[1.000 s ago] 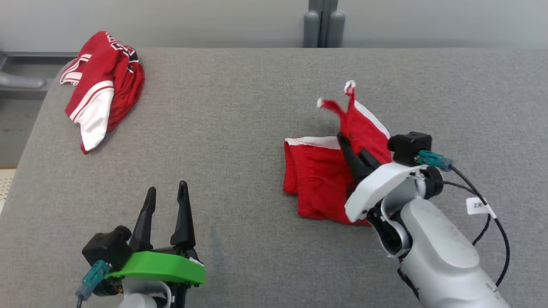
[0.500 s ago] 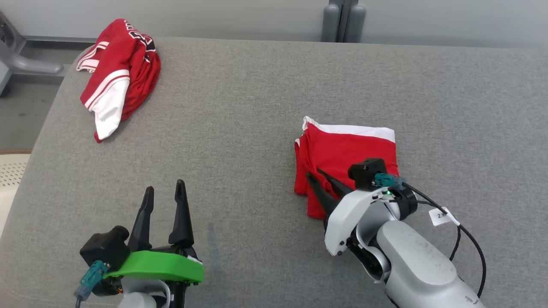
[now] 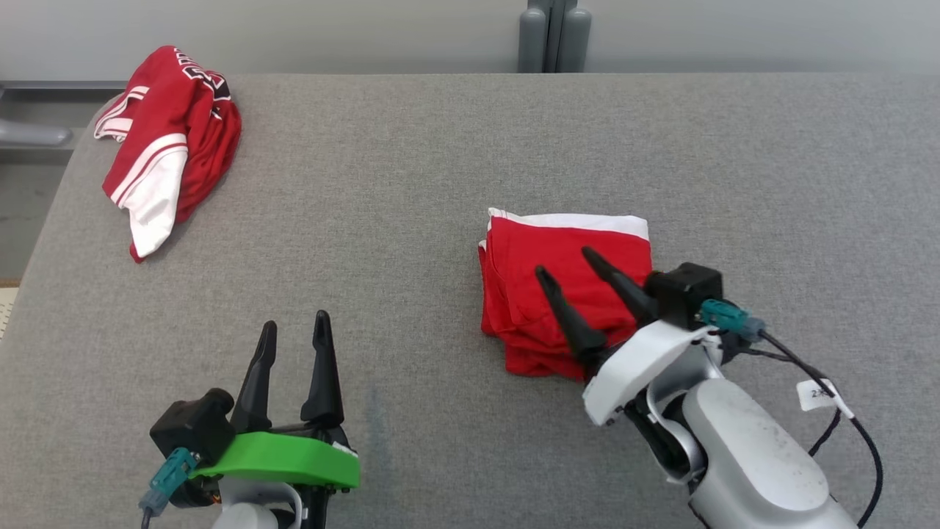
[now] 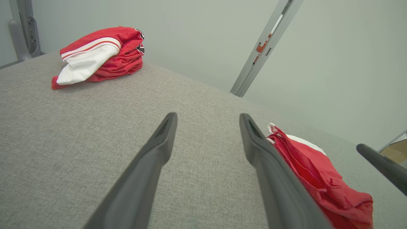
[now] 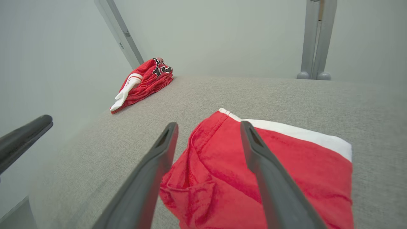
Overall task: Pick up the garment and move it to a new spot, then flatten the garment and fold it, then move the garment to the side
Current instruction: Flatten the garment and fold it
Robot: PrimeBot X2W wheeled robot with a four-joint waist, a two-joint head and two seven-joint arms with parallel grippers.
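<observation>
The garment is a pair of red shorts with a white band, lying folded in a compact rectangle on the grey padded table, right of centre. My right gripper hovers over its near part, open, with nothing between the fingers. From the right wrist view, the right gripper spreads over the garment. My left gripper stands open at the lower left, well apart from the cloth. The left wrist view has the left gripper open above bare table, with the garment to its right.
A second red and white garment lies bunched at the table's far left corner, also seen as a pile and a smaller heap. Grey posts rise behind the far edge. A metal frame sits off the left edge.
My right gripper was shut on a raised flap of the garment; it laid the flap over, opened and let go. The garment now lies folded flat. The head camera shifted.
</observation>
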